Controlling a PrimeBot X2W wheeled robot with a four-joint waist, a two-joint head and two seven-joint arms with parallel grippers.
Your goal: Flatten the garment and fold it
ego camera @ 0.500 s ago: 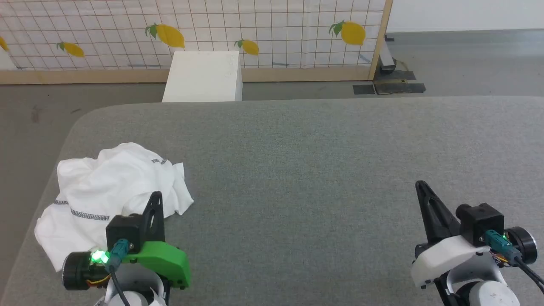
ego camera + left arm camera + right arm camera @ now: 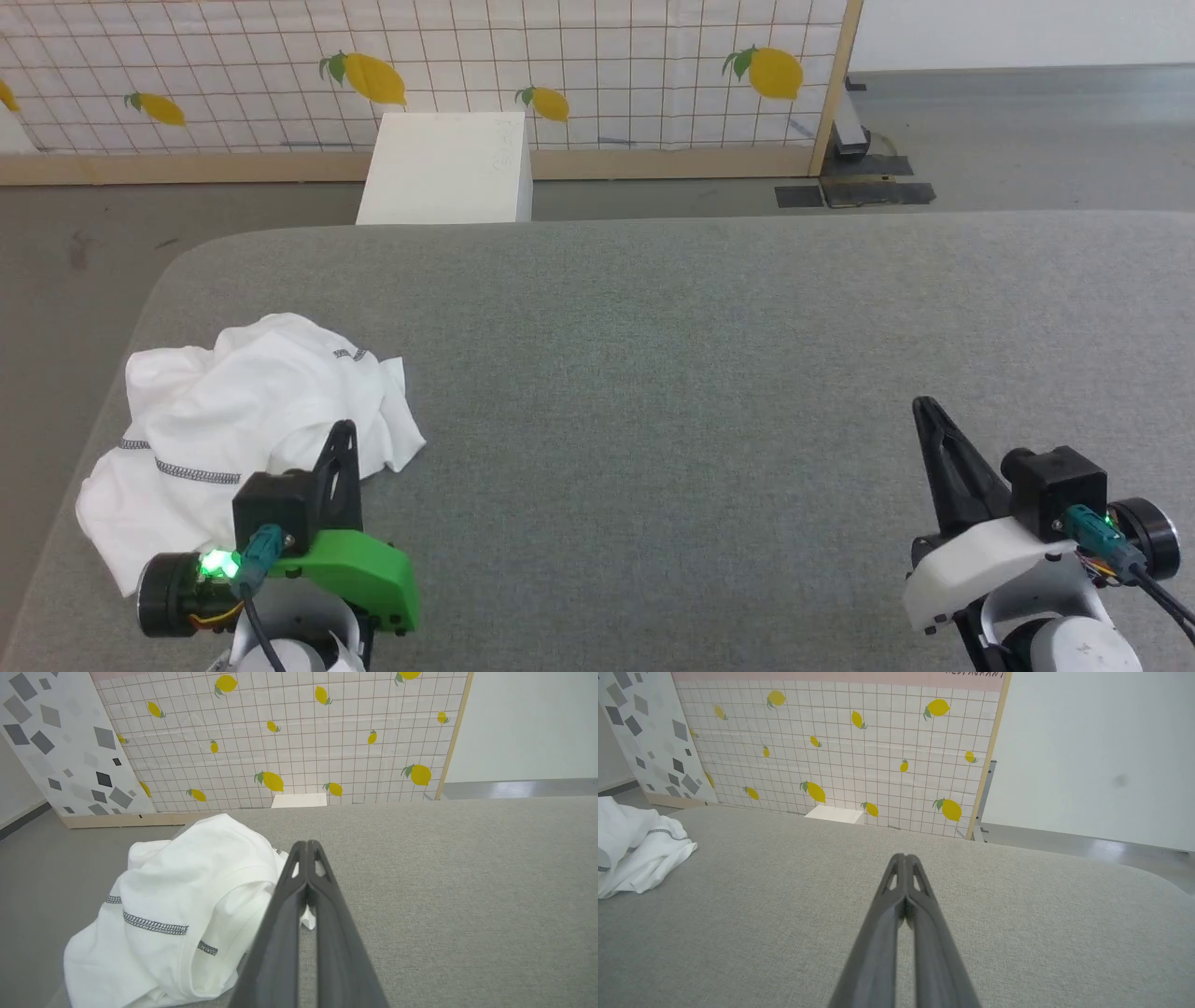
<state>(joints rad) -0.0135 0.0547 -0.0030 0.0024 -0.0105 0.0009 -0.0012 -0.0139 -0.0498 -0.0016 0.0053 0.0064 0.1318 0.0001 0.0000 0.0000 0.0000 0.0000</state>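
The garment (image 2: 233, 420) is a white shirt with dark zigzag seams, lying crumpled in a heap at the near left of the grey padded surface (image 2: 653, 355). It also lies at the lower left of the left wrist view as the garment (image 2: 187, 905) and at the far left edge of the right wrist view as the garment (image 2: 630, 844). My left gripper (image 2: 345, 431) hovers over the heap's near right edge, jaws shut, nothing held; its tips (image 2: 307, 845) are pressed together. My right gripper (image 2: 924, 408) stands shut and empty at the near right, far from the cloth, with tips (image 2: 904, 857) closed.
A rigid white box (image 2: 448, 168) stands on the floor beyond the surface's far edge, in front of a lemon-print grid panel (image 2: 560, 65) with a wooden frame. The surface's rounded left corner (image 2: 177, 271) drops off to grey floor.
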